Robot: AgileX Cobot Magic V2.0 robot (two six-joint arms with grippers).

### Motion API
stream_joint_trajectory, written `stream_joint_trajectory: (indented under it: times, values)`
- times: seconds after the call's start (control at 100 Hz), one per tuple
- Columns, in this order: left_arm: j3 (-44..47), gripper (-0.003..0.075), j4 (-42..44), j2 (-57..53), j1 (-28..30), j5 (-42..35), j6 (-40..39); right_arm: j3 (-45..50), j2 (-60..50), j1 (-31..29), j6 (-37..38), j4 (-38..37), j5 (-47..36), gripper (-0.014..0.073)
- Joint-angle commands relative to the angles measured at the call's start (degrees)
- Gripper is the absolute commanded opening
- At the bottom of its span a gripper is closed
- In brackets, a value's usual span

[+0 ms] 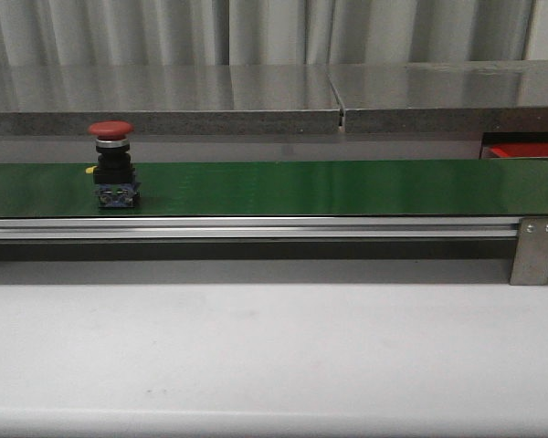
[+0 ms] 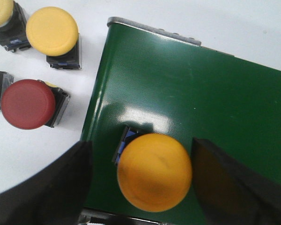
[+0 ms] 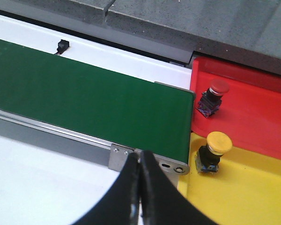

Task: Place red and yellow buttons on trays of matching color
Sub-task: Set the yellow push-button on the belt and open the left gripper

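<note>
In the left wrist view a yellow button (image 2: pixel 154 171) stands on the end of the green belt (image 2: pixel 187 89). My left gripper (image 2: pixel 143 150) is open around it, one dark finger on each side with a gap to the cap. A red button (image 1: pixel 110 164) stands upright on the belt at the left of the front view. The red tray (image 3: pixel 257 110) holds a red button (image 3: pixel 213 96), and the yellow tray (image 3: pixel 246 199) holds a yellow button (image 3: pixel 215 151). My right gripper (image 3: pixel 140 161) is shut on nothing, near the belt's end bracket.
On the white table beside the belt's end stand two yellow buttons (image 2: pixel 53 33) (image 2: pixel 1 13) and a red one (image 2: pixel 29 104). A grey stone ledge (image 1: pixel 256 96) runs behind the conveyor. A metal rail and bracket (image 1: pixel 535 248) front the belt.
</note>
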Motion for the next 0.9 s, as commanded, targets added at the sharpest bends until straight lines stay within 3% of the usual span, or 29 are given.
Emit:
stream_joint_trajectory:
  times: [0.0,0.42,0.51,0.71,0.89]
  values:
    - [-1.61,0.0531,-0.9,-3.0,-0.43,-1.28,-0.64,-1.33,-0.24,0.05,-0.38,0.89,-3.8,-0.0067]
    - [-1.61,0.0515,-9.47,-10.25,-2.26,-2.57,4.31,-1.33,-0.24,0.05,-0.38,0.89,-3.8,-0.0067]
    - [-1.61,0.0405,-9.37,-12.83,-3.89,-2.57,4.46,-1.33,-0.24,0.05,-0.38,0.89,-3.8,-0.0067]
    - [-1.61,-0.002,-8.83,-18.47,-9.45,-2.2,5.72,-1.33,-0.23,0.05,-0.38,0.89,-3.86,-0.0067]
    - [-0.4,-0.002,-8.11,-23.4,-15.22,-2.33,5.72,-1.33,-0.23,0.05,-0.38,0.89,-3.81,-0.0067]
